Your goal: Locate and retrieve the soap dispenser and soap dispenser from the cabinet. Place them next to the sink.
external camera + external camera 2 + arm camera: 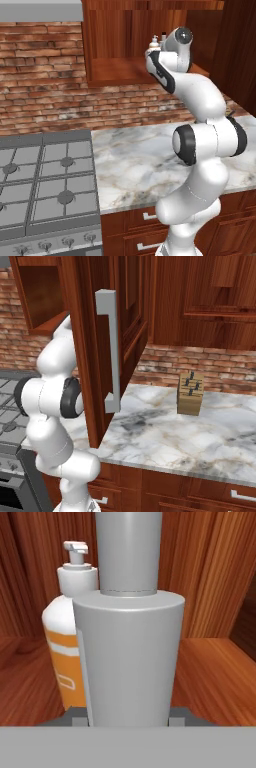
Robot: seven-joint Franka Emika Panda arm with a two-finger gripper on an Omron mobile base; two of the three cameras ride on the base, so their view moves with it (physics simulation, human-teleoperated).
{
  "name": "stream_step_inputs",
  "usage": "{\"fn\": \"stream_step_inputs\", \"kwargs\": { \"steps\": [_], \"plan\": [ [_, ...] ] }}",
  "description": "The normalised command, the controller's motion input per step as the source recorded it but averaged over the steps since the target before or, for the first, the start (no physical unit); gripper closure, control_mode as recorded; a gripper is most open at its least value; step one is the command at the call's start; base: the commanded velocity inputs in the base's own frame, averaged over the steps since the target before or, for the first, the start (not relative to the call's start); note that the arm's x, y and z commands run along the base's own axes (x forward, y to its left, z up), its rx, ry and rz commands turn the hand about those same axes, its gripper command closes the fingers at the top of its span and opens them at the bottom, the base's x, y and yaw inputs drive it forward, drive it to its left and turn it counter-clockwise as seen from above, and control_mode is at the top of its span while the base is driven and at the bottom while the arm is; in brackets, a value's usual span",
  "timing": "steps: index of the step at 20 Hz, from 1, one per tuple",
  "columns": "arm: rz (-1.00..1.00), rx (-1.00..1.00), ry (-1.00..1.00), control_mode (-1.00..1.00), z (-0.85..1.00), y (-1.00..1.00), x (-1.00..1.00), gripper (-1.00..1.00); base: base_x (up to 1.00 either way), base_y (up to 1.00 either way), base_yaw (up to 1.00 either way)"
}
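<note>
The hand view looked straight into the open cabinet [210,587] and showed two soap dispensers standing on its shelf: a pale grey bottle [127,662] close up in front, and an orange bottle [62,657] with a white pump head just behind it to its left, partly hidden. The gripper [127,718] had its jaws shut on the pale grey bottle, a dark fingertip at each side of its base. The left base view showed the white arm [200,140] reaching up to the shelf, with one white pump head peeping beside the hand, a grey stove [45,175] and a marble counter [135,160]. The right base view alone showed one knife block [190,393] and a silver door handle [110,351].
</note>
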Motion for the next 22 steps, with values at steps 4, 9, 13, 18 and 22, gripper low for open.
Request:
{"fn": "stream_step_inputs", "kwargs": {
  "steps": [4, 9, 13, 18, 22],
  "plan": [
    [-0.1, 0.04, 0.0, -1.0, 0.0, 0.0, -0.35, 1.0, 0.0, 0.0, 0.0],
    [-0.12, 0.03, -0.02, -1.0, 0.02, 0.14, -0.4, 1.0, 0.0, 0.0, 0.0],
    [-0.1, 0.04, -0.07, -1.0, 0.17, 0.21, -0.45, 1.0, 0.0, 0.0, 0.0],
    [-0.07, 0.01, -0.08, -1.0, 0.18, 0.1, -0.45, 1.0, 0.0, 0.0, 0.0],
    [-0.06, 0.01, -0.08, -1.0, 0.18, 0.03, -0.59, 1.0, 0.0, 0.0, 0.0]
  ]
}}
